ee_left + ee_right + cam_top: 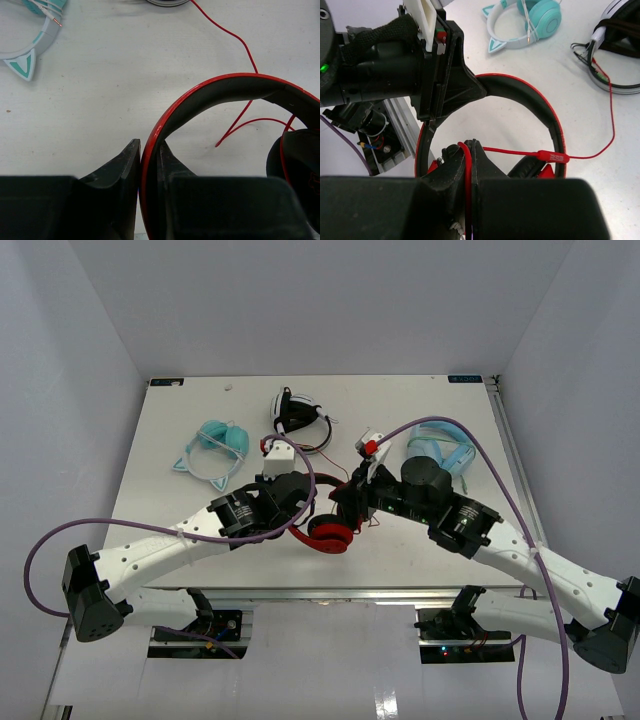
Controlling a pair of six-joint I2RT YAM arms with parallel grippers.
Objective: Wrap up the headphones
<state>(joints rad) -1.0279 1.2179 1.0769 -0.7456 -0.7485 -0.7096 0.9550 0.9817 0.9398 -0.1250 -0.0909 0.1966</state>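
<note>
With my left gripper (149, 146) clamping the headphones (215, 91) band and right gripper (466, 146) pinching the cable (510, 151), I should wind snugly, under light tension.

Soft, even light fell from overhead, so the white table (180, 430) looked bright, with only faint shadows beneath the arms (160, 550). A thin sheen ran along the headband of the headphones (210, 92). In both wrist views the near black fingers (117, 185) were dark and blurred; the tabletop beyond was sharp.
</note>
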